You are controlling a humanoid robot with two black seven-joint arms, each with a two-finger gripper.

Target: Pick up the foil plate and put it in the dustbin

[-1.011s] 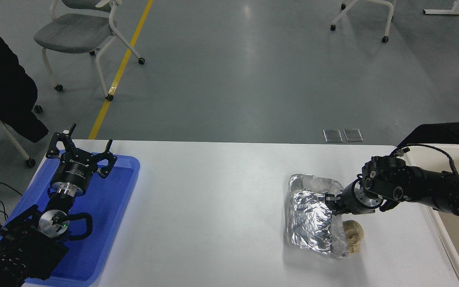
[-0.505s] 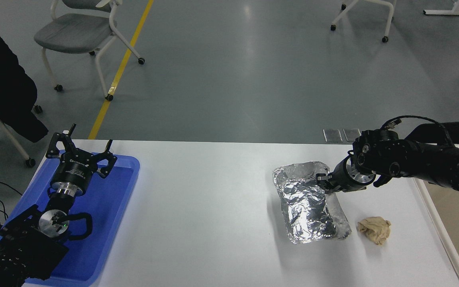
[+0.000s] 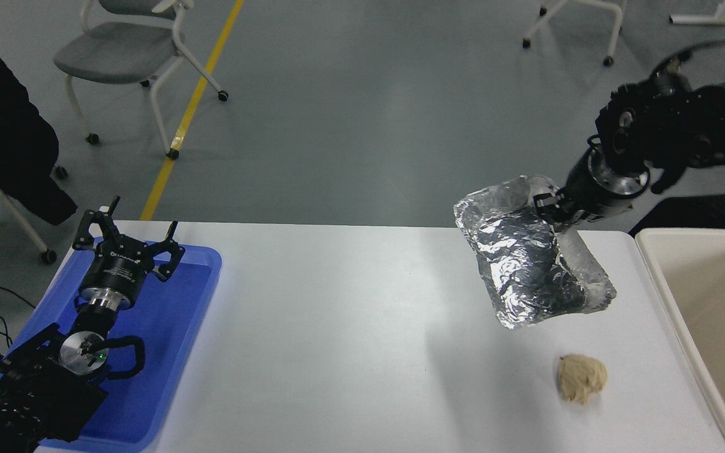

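Note:
The foil plate is a shiny silver wrinkled tray. It hangs tilted in the air above the table's right part. My right gripper is shut on its upper rim and holds it up high. The dustbin is a cream-beige bin at the table's right edge, to the right of the plate and below the gripper's level. My left gripper is parked open over the blue tray at the lower left.
A small tan paper ball lies on the white table below the held plate. A shallow blue tray sits at the left. A grey chair and a dark cloth are beyond the far left.
My right gripper has lifted the foil plate off the table, up and slightly toward the right. The paper ball, partly hidden behind the plate at first, now lies uncovered. The left arm has not moved.

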